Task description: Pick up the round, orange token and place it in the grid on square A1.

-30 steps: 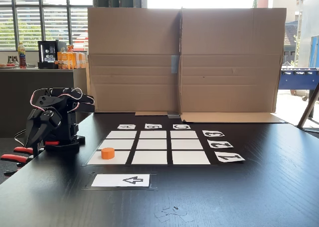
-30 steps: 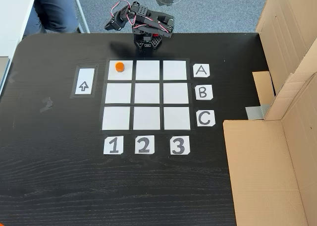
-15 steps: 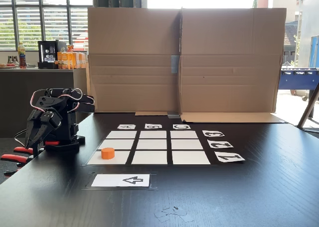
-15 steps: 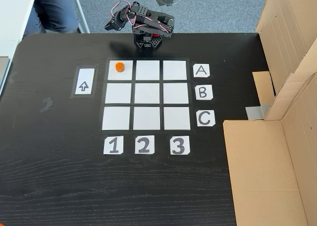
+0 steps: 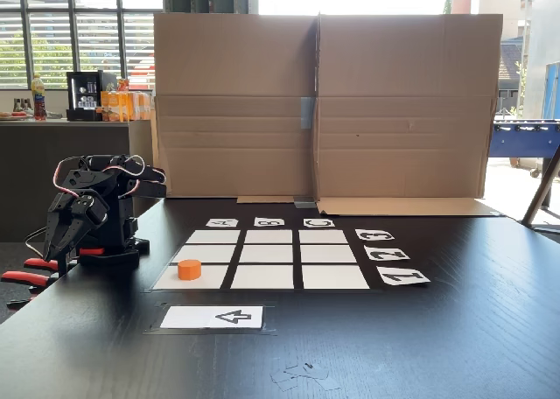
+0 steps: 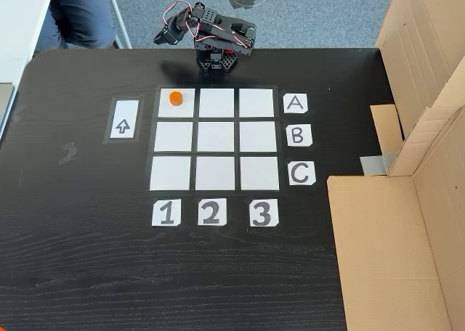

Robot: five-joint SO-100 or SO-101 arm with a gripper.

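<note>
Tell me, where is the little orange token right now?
In the top-down fixed view, the token sits on the grid's top-left square, row A, column 1, right of the arrow card and near the folded arm.

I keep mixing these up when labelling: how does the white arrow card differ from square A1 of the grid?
The arrow card bears a black arrow; square A1 is plain white. The arrow card lies alone, left of the grid in the top-down fixed view; square A1 is the grid's corner cell where row A meets column 1. The arrow card carries nothing; square A1 has the orange token on it. Both are flat white rectangles on the black table.
</note>
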